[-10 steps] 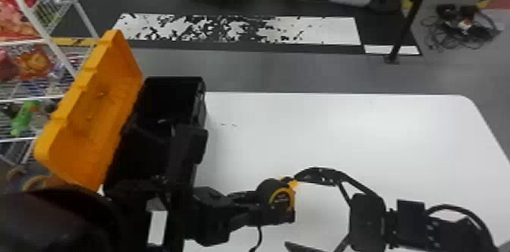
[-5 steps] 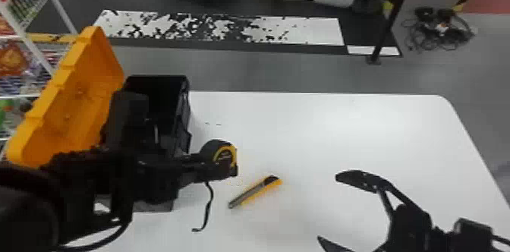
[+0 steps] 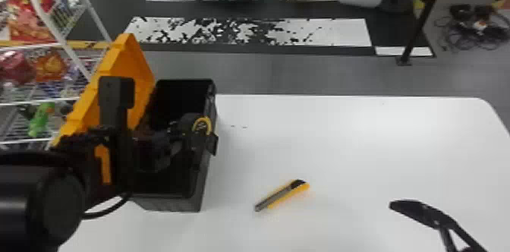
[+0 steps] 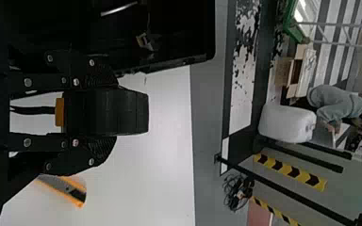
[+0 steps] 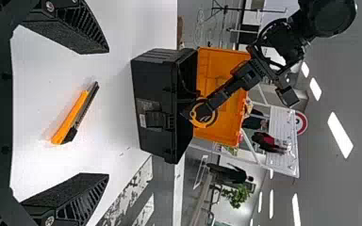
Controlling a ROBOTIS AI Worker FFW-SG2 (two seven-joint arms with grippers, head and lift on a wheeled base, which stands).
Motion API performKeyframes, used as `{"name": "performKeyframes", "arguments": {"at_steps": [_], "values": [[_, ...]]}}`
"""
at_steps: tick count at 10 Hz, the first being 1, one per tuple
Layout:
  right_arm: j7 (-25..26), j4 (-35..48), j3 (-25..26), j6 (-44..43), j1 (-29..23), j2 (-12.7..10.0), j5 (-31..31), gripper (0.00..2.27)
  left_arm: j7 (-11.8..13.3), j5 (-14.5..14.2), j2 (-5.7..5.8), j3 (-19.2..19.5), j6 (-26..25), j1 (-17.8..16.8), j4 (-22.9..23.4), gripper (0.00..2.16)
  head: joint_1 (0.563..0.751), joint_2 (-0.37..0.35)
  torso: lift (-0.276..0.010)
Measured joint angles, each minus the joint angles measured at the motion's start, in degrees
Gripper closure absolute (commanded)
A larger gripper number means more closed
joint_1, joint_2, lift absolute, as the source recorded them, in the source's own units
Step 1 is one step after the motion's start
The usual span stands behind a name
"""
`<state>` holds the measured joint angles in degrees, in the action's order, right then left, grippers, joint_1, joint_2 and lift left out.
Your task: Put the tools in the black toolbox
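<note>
Preferably, the left hand [image 4: 111, 112], closed around the tape measure [image 4: 129, 112], should clear the right rim [image 3: 213, 95] of the toolbox [image 3: 170, 204] before releasing low inside.

The black toolbox [image 3: 172, 203] stands upright on the tabletop [image 3: 341, 137], its orange lid [image 3: 133, 57] swung open on the left side and leaning outward, with a dark latch on the right side wall. Above the toolbox's opening, by that right rim, is the tape measure [image 3: 202, 125], a chunky black case with a yellow ring on its face, held up in the left gripper [image 3: 186, 133]. Right of the toolbox and apart from it, the yellow knife [image 3: 282, 195] lies flat and slantwise, its grey end nearer the toolbox, its black-trimmed end farther off
</note>
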<state>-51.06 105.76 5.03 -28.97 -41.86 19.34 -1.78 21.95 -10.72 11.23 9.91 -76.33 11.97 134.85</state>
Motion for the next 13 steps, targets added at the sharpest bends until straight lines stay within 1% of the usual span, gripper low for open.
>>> {"name": "performKeyframes", "arguments": {"at_steps": [1,2,3,4,5,6,7,8,9,10,11,13], "values": [[0.0,-0.8,0.5,-1.8,-0.9,-0.7,-0.2,0.08,-1.8,2.6,0.01,-0.3,2.1,-0.2,-1.0,2.14,0.695,0.179,-0.039],[0.0,-1.6,1.3,-3.6,-1.7,-1.3,-0.8,0.08,-2.9,5.2,0.02,-0.9,3.5,-0.3,-1.9,2.14,0.695,0.189,-0.039],[0.0,-2.4,1.9,-4.8,-2.3,-1.8,-1.3,0.08,-3.2,6.4,0.02,-1.1,5.1,-0.3,-3.0,2.14,0.695,0.195,-0.039],[0.0,-2.8,2.4,-5.5,-2.6,-2.0,-1.5,0.08,-4.0,6.7,0.02,-1.1,6.7,-0.1,-4.5,2.07,0.695,0.197,-0.039],[0.0,-3.0,2.8,-5.9,-2.9,-2.2,-1.6,0.08,-5.0,6.7,-0.04,-1.2,8.5,0.4,-5.9,1.69,0.695,0.2,-0.039],[0.0,-3.1,3.2,-6.1,-3.1,-2.3,-1.8,0.08,-5.7,6.7,-0.18,-1.3,10.0,1.4,-6.6,0.55,0.695,0.201,-0.039],[0.0,-3.3,3.3,-6.5,-3.1,-2.4,-1.9,0.08,-6.8,6.6,-0.5,-1.3,12.0,2.7,-7.0,0.0,0.695,0.2,-0.039],[0.0,-3.6,3.4,-7.1,-3.1,-2.4,-2.2,0.08,-9.0,6.6,-0.7,-1.3,14.0,4.3,-7.1,0.0,0.695,0.211,-0.039],[0.0,-3.8,3.4,-7.4,-3.1,-2.4,-2.6,0.08,-10.4,6.0,-0.81,-1.2,17.1,6.2,-6.7,0.03,0.695,0.213,-0.039],[0.0,-4.0,3.4,-7.5,-3.1,-2.4,-2.7,0.08,-11.8,4.9,-0.96,-0.9,19.9,8.2,-6.2,0.03,0.695,0.217,-0.039],[0.0,-4.2,3.4,-7.6,-3.1,-2.6,-2.9,0.08,-13.4,3.1,-1.17,-0.8,24.1,10.3,-5.8,0.03,0.695,0.212,-0.039],[0.1,-4.4,3.2,-7.6,-2.9,-3.2,-3.0,0.08,-16.4,-1.5,-1.69,-1.6,35.5,14.7,-6.0,0.03,0.695,0.189,-0.039]]}}
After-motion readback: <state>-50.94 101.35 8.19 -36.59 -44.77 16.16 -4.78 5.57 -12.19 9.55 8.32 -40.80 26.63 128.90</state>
